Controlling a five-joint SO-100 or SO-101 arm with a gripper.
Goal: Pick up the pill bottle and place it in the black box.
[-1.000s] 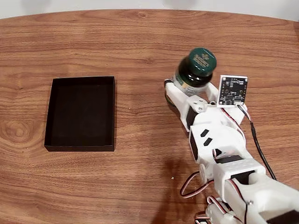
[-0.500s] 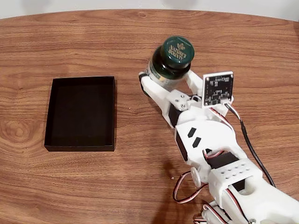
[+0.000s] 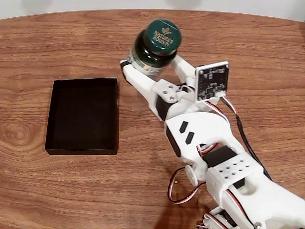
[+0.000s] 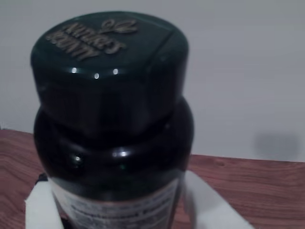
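Observation:
The pill bottle [image 3: 155,47] is dark green glass with a green cap printed "Nature's Bounty"; it hangs above the table, upright and slightly tilted. My white gripper [image 3: 151,67] is shut on its body just below the shoulder. The wrist view shows the pill bottle [image 4: 114,124] close up, with white fingers [image 4: 205,205] on either side of its label. The black box [image 3: 82,116] lies flat on the wood at the left of the fixed view, to the left of and nearer than the bottle, with nothing in it.
The brown wooden table [image 3: 71,43] has a curved far edge against a pale wall. My white arm [image 3: 214,152] reaches in from the lower right with a small circuit board [image 3: 212,81] and loose wires [image 3: 183,191] along it.
My gripper has carried the bottle up and to the left, from right of centre towards the box. The box has not moved.

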